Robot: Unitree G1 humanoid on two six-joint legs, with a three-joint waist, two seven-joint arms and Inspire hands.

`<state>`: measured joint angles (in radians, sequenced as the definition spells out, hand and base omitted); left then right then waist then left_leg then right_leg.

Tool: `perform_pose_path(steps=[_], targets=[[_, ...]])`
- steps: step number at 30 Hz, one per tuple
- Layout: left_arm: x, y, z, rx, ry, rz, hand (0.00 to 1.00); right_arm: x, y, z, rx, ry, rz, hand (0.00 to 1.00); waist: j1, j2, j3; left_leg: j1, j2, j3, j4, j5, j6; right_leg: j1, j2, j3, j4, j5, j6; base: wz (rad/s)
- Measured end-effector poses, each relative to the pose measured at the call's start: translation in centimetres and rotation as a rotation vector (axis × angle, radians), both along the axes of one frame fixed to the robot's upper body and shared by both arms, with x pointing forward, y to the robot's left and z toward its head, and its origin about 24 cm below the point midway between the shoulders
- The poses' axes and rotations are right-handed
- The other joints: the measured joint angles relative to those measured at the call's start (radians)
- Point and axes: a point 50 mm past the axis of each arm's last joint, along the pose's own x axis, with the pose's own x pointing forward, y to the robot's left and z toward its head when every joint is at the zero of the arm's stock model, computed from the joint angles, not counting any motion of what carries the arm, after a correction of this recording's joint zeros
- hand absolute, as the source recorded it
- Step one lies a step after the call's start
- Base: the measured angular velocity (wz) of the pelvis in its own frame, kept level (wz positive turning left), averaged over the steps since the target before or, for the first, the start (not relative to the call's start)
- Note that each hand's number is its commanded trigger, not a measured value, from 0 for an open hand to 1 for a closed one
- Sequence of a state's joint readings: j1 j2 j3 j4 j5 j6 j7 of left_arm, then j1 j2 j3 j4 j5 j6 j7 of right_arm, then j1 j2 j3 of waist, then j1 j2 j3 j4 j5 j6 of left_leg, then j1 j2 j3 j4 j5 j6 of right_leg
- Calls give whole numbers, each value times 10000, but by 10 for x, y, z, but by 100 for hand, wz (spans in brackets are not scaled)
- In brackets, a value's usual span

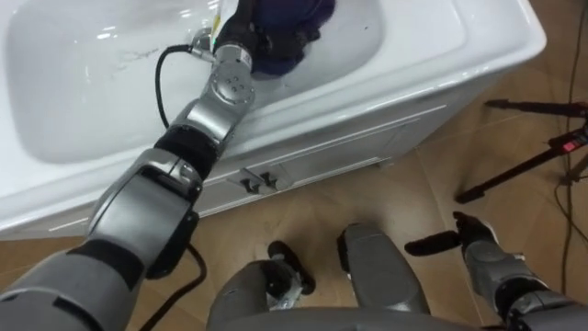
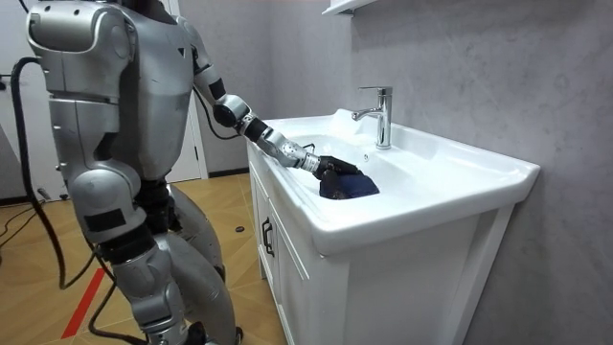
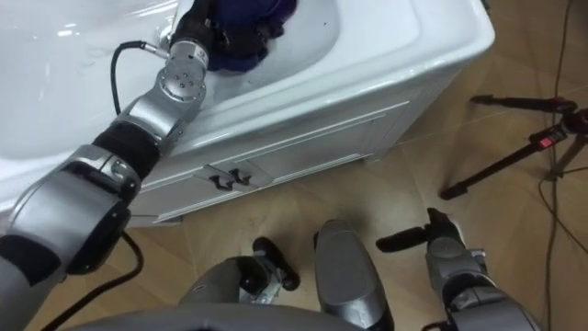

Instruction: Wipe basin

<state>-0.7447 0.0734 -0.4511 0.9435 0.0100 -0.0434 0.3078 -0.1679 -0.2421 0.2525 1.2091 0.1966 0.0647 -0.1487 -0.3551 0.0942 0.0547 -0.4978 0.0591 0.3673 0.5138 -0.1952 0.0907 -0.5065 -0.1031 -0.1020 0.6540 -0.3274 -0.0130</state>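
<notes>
A humanoid robot stands at the front of a white basin (image 1: pixel 441 57) set on a white cabinet (image 1: pixel 349 152), its body close to the cabinet doors. In the room view it leans slightly toward the basin, with its left arm stretched out over the front rim and down into the bowl.

The left hand (image 1: pixel 250 41) rests on a dark blue cloth (image 1: pixel 299 23), and its dark fingers are curled into the bunched fabric, gripping it. The cloth lies inside the bowl, pressed against the white surface toward the bowl's right end as the robot faces it. In the room view, hand and cloth sit in front of the chrome tap (image 2: pixel 381 115), which stands upright on the back edge of the basin near the grey wall. The cloth is apart from the tap.

The right hand (image 1: pixel 470 244) hangs low at the robot's side, below the basin's front rim and over the wooden floor (image 1: pixel 404 198). It is relaxed and holds nothing — one dark finger points straight out toward the robot's body.

Two small dark handles (image 1: pixel 260 180) sit side by side where the cabinet doors meet, just under the left forearm. A black tripod (image 1: pixel 537 156) stands on the floor beyond the basin's right corner.
</notes>
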Motion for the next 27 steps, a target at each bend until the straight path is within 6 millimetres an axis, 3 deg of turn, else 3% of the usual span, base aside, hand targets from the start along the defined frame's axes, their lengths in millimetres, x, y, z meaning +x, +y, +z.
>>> perform_pose_path(steps=[3, 12, 15, 21, 24, 27], targets=[[0, -3, 1, 21, -111, -151, 100, -6, 0, -2, 106, 102, -224, 0, -1, 47, -20, -118, 0, -144, 38, 3, -2, -5, -9, -145, -38, -10, -14, 12], [0, 0, 3, 249, -275, -249, 100, -7, 1, -3, 392, 123, -231, 0, 38, 53, 46, -133, 21, -103, 98, -6, -4, -8, -15, -143, 44, -37, -24, 0], [2, 5, 6, 1000, -641, -505, 100, -4, 2, -2, 476, 56, -188, 0, 32, 77, 125, -135, 33, -105, 81, -8, -8, -7, 3, -133, 41, -36, -29, 0], [2, 11, 6, 2154, -1108, -776, 100, -5, 1, -3, 553, 79, -318, 0, 39, 85, 150, -114, 26, -76, 94, -9, -11, 12, -17, -115, 80, -37, -31, 0], [2, 17, 4, 3202, -1361, -802, 100, -7, 1, -3, 490, 148, -205, 0, 52, 15, 201, -59, 48, -24, 134, -29, -30, 39, -14, -90, 112, -35, -43, -6], [1, 31, 2, 4462, -1668, -733, 100, -7, 1, -3, 550, 179, -174, 0, 64, -4, 227, -31, 165, 119, 216, -137, -58, -18, 18, -2, 219, -63, -108, -17]])
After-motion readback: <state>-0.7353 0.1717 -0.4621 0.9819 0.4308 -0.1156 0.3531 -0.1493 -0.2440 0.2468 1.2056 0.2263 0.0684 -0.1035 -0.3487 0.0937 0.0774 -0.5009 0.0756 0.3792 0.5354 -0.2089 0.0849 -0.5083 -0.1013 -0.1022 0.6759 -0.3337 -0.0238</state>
